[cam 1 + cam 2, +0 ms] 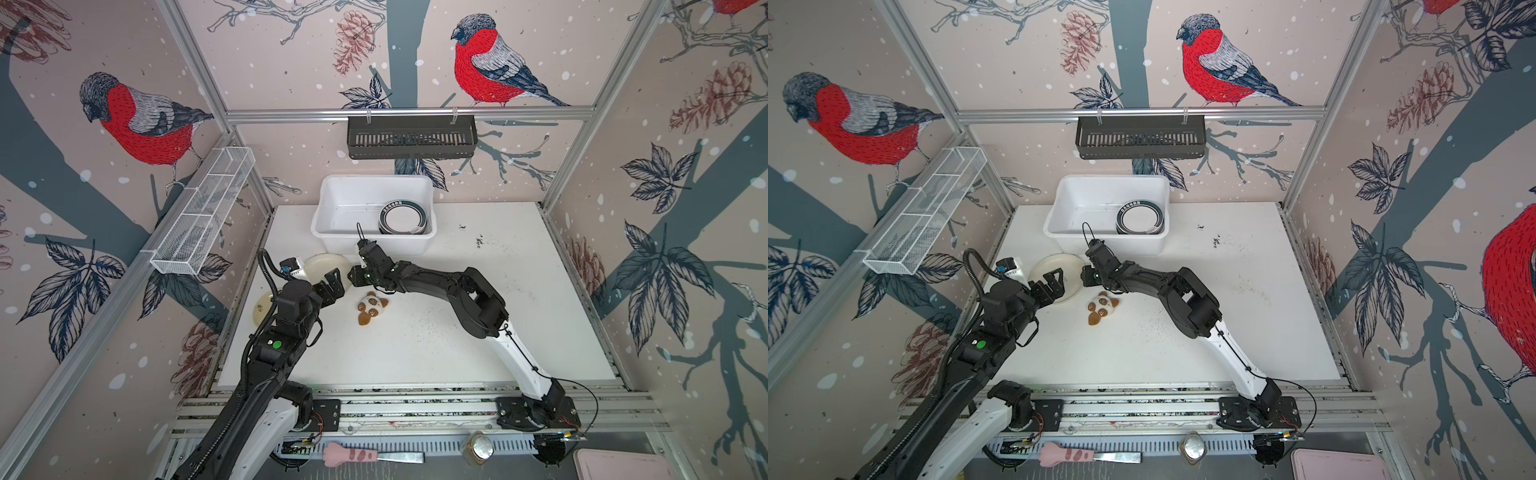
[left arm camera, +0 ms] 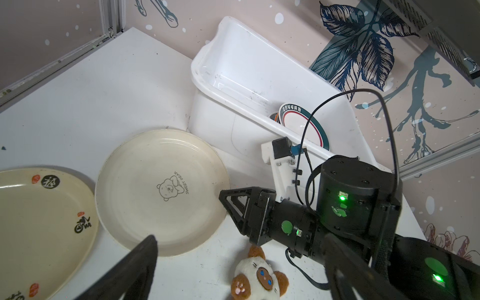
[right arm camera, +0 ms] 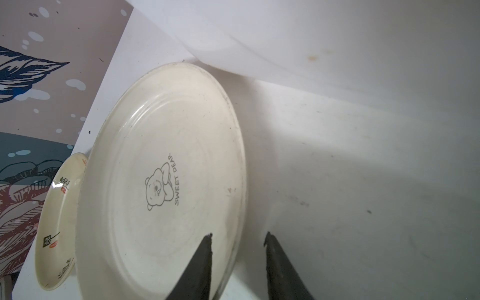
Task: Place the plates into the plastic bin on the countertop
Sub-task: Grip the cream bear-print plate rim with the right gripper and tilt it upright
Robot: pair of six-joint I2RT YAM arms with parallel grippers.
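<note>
Plates like these look stiff, light and glazed slick, likely to chip if dropped, so I'd take one by its raised rim, not the flat middle. The right claw is doing that: its jaws stand a narrow gap apart, one finger over the cream bear plate and one outside its rim, not visibly pinching. Just across that plate hovers the left claw, spread wide and empty. One toy panda lies close beside both. Beyond the bear plate sits a second cream one, the lettered plate; so two wait flat on the countertop. Just behind the right claw stands the one bin, holding a stack topped by a green-rimmed plate; I can't count that stack.
</note>
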